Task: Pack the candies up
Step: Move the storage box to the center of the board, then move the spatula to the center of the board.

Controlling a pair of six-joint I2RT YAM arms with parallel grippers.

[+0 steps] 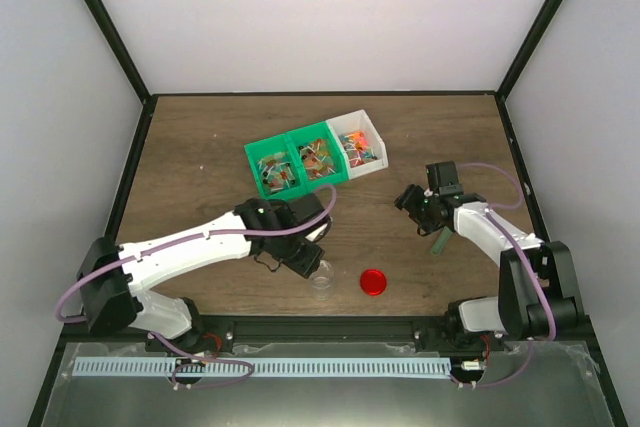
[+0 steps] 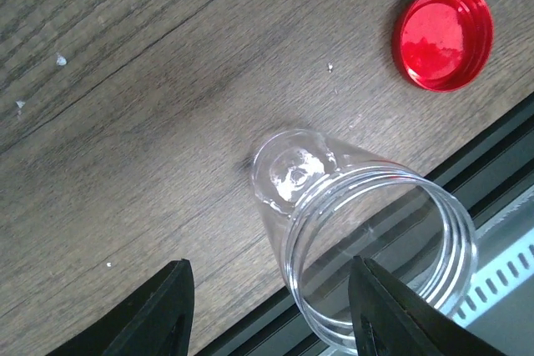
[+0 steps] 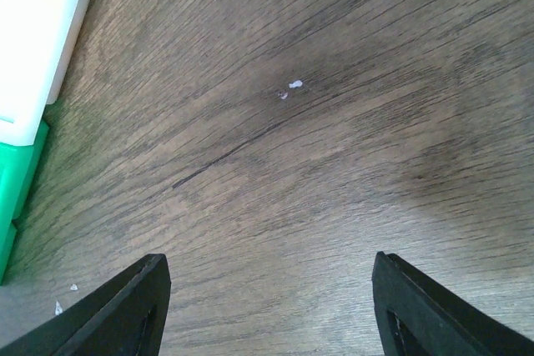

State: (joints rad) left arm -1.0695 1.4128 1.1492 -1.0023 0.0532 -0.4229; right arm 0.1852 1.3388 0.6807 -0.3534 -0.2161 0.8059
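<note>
The candies [image 1: 320,159] lie in two joined green bins [image 1: 262,173] and a white bin [image 1: 347,124] at mid-table; they do not show in either wrist view. A small clear jar [image 1: 322,279], empty and upright, stands near the front edge. In the left wrist view the jar [image 2: 359,231] has its mouth at and beyond the right finger [image 2: 392,310], with no contact visible. My left gripper [image 1: 310,262] [image 2: 271,314] is open. My right gripper [image 1: 408,199] [image 3: 267,306] is open and empty over bare wood.
The round red lid [image 1: 373,281] [image 2: 442,37] lies flat to the right of the jar. The black table edge and metal rail [image 2: 501,206] run just in front of the jar. The white bin's corner [image 3: 33,31] and a green bin's edge [image 3: 17,198] lie left of the right gripper.
</note>
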